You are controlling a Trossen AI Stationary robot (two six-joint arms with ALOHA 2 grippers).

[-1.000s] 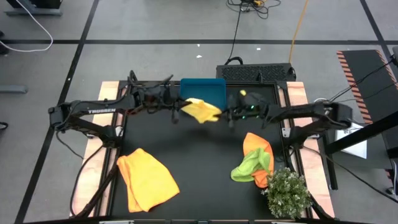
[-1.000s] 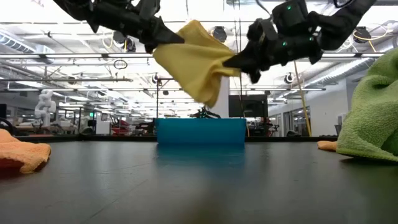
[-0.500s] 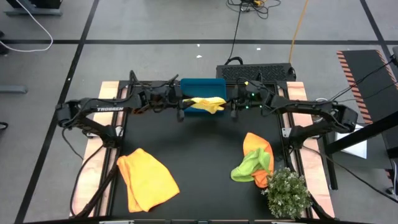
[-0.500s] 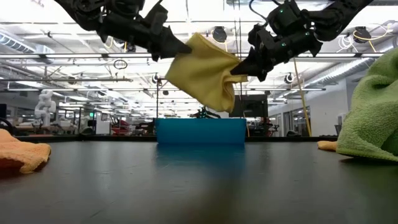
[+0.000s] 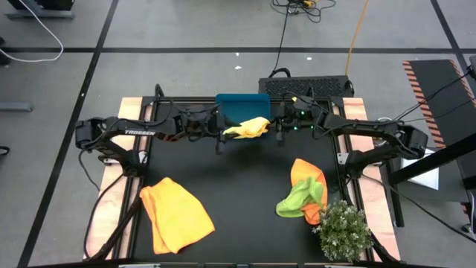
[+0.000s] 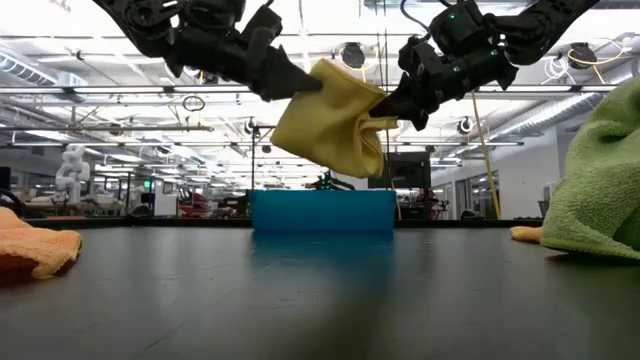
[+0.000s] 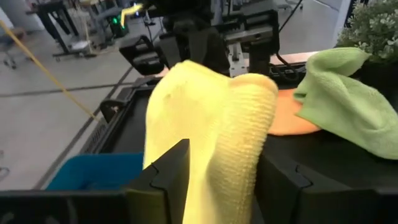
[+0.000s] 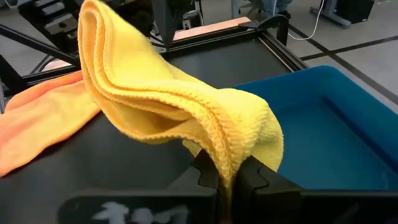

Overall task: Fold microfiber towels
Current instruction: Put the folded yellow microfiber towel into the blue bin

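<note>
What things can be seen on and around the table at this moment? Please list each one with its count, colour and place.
Pale yellow microfiber towel: one, held in the air between both grippers, above the near edge of the tray.
Orange microfiber towel, flat: one, near-left part of the table.
Orange microfiber towel, crumpled: one, right side of the table, partly under the green towel.
Lime green microfiber towel: one, right side, next to the plant.
Teal rectangular tray: one, far edge of the table, centre.
Small bushy green plant: one, near-right corner.
Black table: one.
Left gripper: dark, fingers apart around the yellow towel's left end.
Right gripper: dark, shut on the towel's right end.
</note>
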